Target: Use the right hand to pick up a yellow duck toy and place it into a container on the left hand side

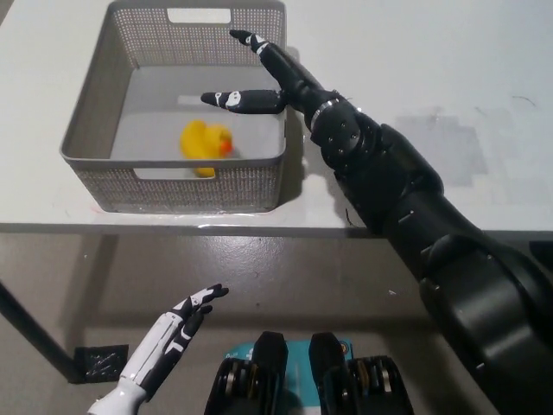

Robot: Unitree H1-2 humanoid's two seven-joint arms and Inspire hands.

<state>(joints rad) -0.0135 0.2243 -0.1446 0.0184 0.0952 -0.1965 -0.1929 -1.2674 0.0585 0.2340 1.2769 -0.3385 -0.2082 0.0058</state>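
From my remote station I see the white table (449,78) filling the upper part of the head view; on its left side stands the grey mesh basket (95,104), set near the table's front edge; my black right arm reaches in from the lower right across the table, and the right hand (259,78) hangs over the basket's right wall with its fingers spread wide and nothing in its grasp; below the table, at lower left above the floor, my white left hand (168,337) rests with fingers apart and empty; the yellow duck (204,143) lies inside the basket on its floor, close to the front wall, its orange beak pointing right, apart from the right hand.
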